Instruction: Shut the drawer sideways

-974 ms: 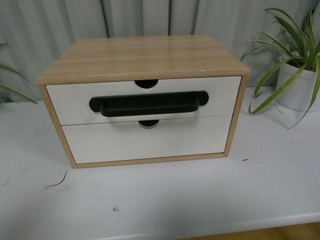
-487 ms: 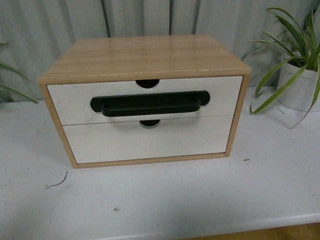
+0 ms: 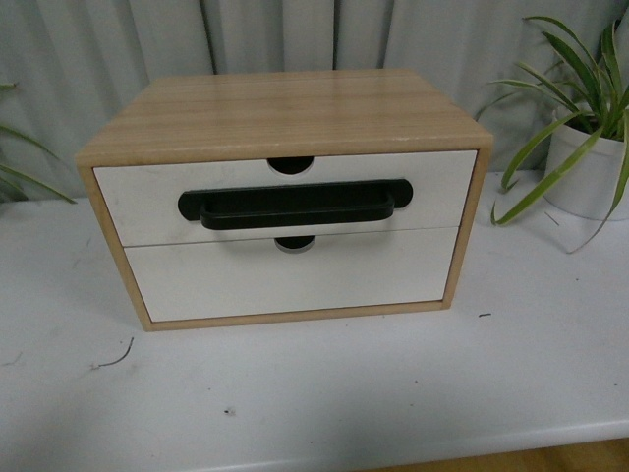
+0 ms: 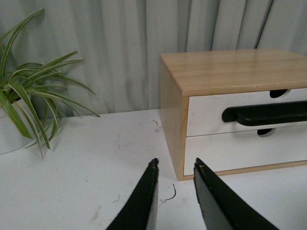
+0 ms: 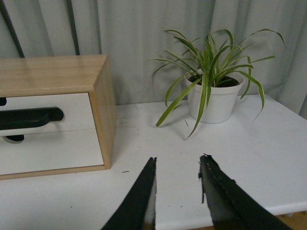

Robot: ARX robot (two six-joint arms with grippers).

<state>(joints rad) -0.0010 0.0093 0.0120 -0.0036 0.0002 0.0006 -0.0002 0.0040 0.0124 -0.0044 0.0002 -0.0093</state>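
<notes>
A light wood cabinet (image 3: pixel 285 113) stands on a white table (image 3: pixel 324 393). Its upper drawer (image 3: pixel 432 187) has a white front, a long black bar handle (image 3: pixel 295 206) and a semicircular notch in its top edge; the front sits flush with the cabinet frame. A plain white drawer front (image 3: pixel 290 275) lies below it. Neither arm shows in the front view. My left gripper (image 4: pixel 175 165) is open and empty, low over the table near the cabinet's left front corner (image 4: pixel 180 139). My right gripper (image 5: pixel 177 163) is open and empty, over the table right of the cabinet (image 5: pixel 103 110).
A potted spider plant in a white pot (image 3: pixel 585 167) stands on the table right of the cabinet, also in the right wrist view (image 5: pixel 213 98). Another plant (image 4: pixel 29 105) stands at the left. Grey curtains hang behind. The table's front edge (image 3: pixel 442 438) is near.
The front view has shifted a few pixels; the cabinet, the drawers and the plants stand as before.
</notes>
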